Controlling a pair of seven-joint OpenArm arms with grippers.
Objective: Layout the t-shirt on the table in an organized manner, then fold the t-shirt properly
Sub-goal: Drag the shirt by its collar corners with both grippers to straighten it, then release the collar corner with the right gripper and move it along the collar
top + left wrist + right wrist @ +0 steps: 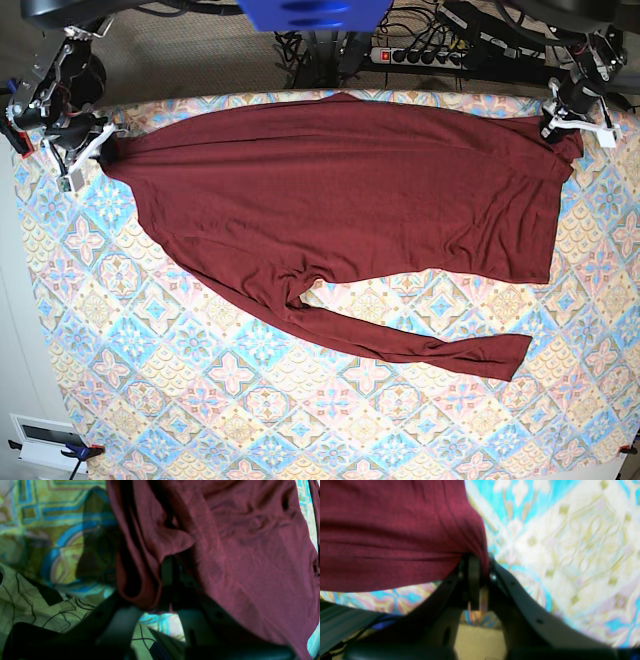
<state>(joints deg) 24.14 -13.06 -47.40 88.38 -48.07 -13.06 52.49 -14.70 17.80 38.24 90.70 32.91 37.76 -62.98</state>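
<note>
The table (230, 400), under a diamond-tiled pastel cloth, has a power strip (425, 52) and cables on the floor beyond its far edge. The t-shirt (350, 190) stretches lengthwise along that edge, one sleeve trailing toward the near side. The right gripper (480, 566) and left gripper (170, 585) each pinch a far end; the left's fingertips are blurred under fabric.

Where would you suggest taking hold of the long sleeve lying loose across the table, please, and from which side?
Grip the sleeve at its free cuff end, coming from above on the base view's right. That end lies flat and clear of the t-shirt's body, while the other end bunches under folds. Both end effectors, left and right, are shut on t-shirt corners.
</note>
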